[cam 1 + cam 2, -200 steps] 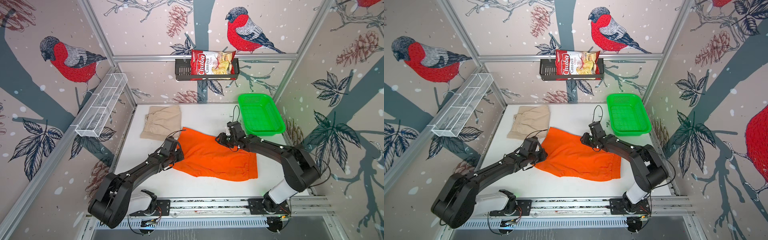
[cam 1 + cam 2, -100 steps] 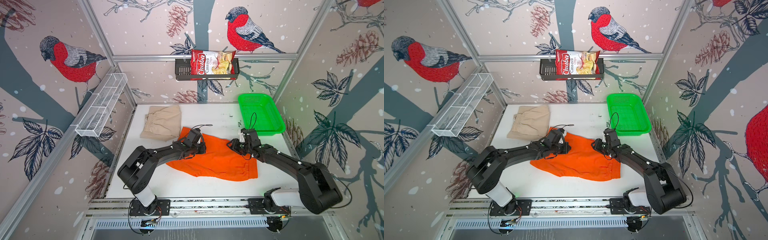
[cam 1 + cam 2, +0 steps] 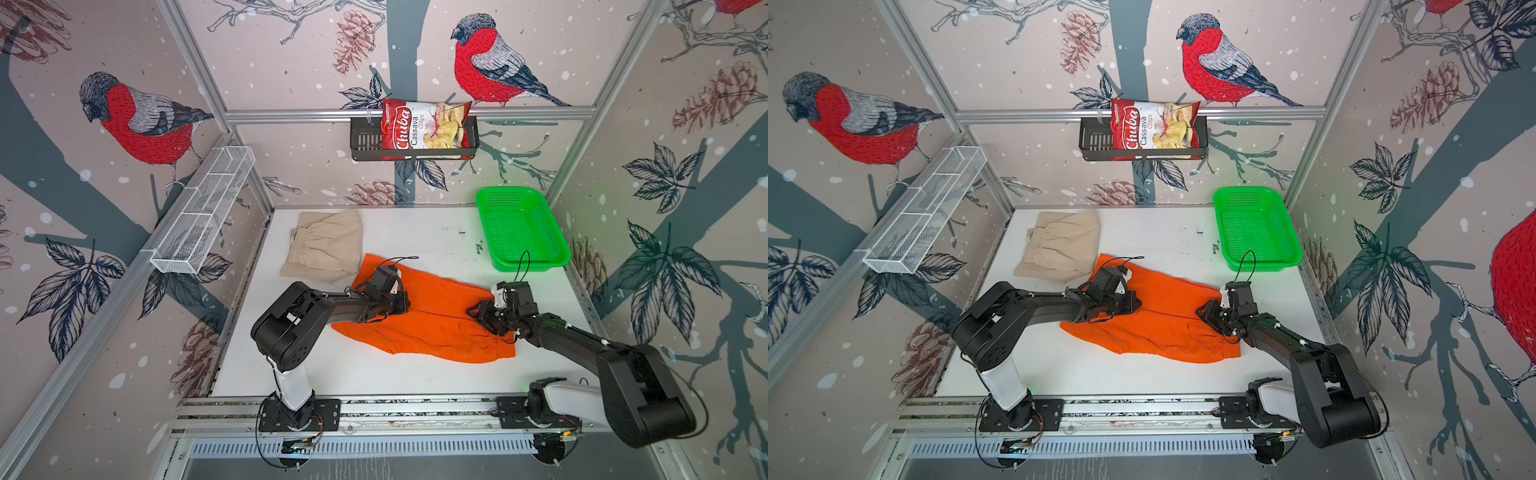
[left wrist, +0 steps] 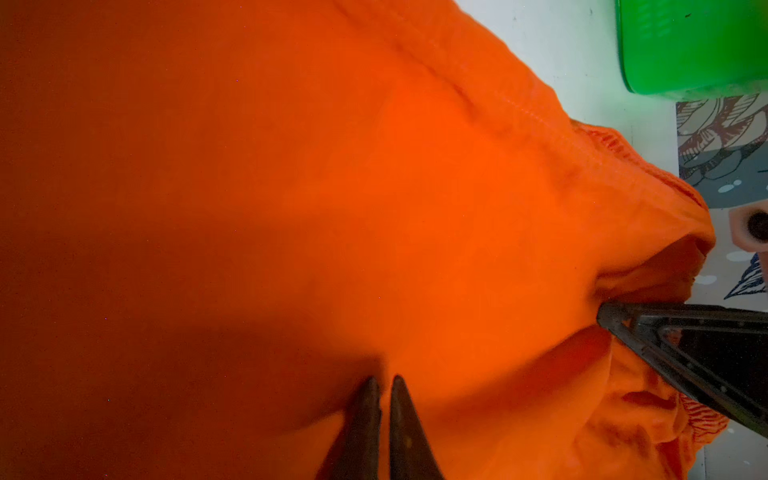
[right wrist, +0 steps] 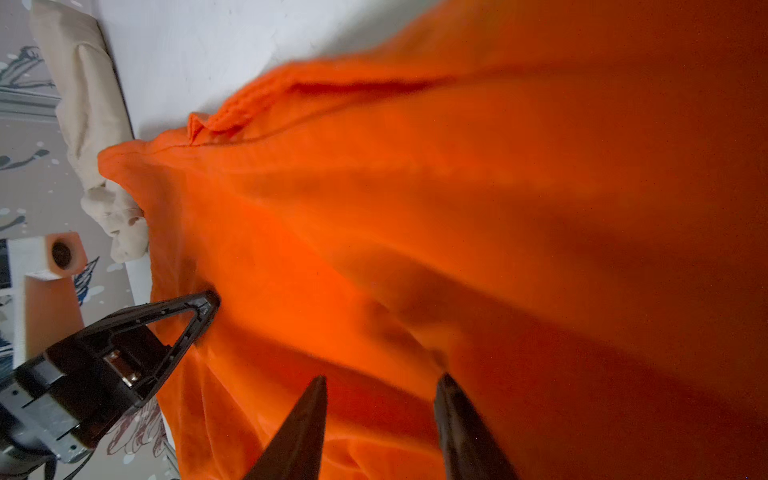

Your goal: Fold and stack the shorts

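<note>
Top views: bag [image 3: 424, 126] reads "Chuba Cassava Chips"; left pincer [image 4: 384, 380] pinches orange shorts [image 3: 440, 324], right pincer [image 5: 382, 380] gapes.

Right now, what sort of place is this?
Most likely a robot lab test cell, not a home: a left arm and right arm bolted to a rail by a white table, a metal frame around it, and orange shorts as practice material.

Our left arm [image 3: 332, 305] and right arm [image 3: 569, 336] stretch low and inward, forearms nearly level. On our left gripper [image 4: 384, 380] the fingers sit pressed almost together — seemingly nipping a fold of the orange shorts [image 4: 291, 187] at their tips. On our right gripper [image 5: 382, 378] the fingers stand apart, tips against the cloth.
</note>
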Robot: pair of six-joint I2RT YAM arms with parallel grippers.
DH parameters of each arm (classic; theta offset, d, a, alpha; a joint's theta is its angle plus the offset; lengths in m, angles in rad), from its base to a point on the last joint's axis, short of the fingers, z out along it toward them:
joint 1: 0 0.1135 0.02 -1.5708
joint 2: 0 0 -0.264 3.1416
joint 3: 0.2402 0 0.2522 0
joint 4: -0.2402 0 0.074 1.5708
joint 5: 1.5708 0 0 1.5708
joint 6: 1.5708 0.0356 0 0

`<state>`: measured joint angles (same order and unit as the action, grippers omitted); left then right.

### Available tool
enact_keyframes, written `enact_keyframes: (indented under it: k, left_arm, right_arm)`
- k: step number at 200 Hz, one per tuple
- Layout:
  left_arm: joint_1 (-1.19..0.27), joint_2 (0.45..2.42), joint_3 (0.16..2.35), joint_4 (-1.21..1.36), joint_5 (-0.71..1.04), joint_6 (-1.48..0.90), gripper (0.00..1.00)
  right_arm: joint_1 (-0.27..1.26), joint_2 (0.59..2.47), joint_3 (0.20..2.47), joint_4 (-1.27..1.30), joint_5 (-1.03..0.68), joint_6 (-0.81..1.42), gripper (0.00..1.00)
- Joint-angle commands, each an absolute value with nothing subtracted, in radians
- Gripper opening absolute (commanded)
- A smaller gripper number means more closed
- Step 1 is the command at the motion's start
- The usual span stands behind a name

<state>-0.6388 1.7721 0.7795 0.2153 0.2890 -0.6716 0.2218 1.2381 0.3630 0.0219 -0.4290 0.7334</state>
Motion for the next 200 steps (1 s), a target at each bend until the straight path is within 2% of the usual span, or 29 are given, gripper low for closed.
enact_keyframes:
  k: [1,49,98,125,154,200]
  left_arm:
    - [-0.603,1.761,0.727,0.069,0.212,-0.637,0.11]
    - [-0.563,1.676,0.670,0.003,0.164,-0.596,0.14]
    - [-0.603,1.530,0.789,-0.073,0.152,-0.519,0.35]
    - [-0.695,1.530,0.914,-0.080,0.152,-0.411,0.47]
    - [-0.791,1.591,0.992,0.003,0.194,-0.320,0.55]
    - [-0.967,1.782,1.193,0.082,0.235,-0.101,0.61]
  right_arm:
    - [0.152,1.218,0.322,-0.063,-0.405,0.718,0.46]
    - [0.093,1.139,0.356,-0.152,-0.428,0.692,0.46]
    - [0.032,1.051,0.525,-0.277,-0.471,0.638,0.47]
    - [-0.082,1.042,0.585,-0.318,-0.529,0.574,0.48]
    - [-0.234,1.042,0.604,-0.345,-0.597,0.528,0.49]
    - [-0.501,1.055,0.530,-0.268,-0.778,0.539,0.50]
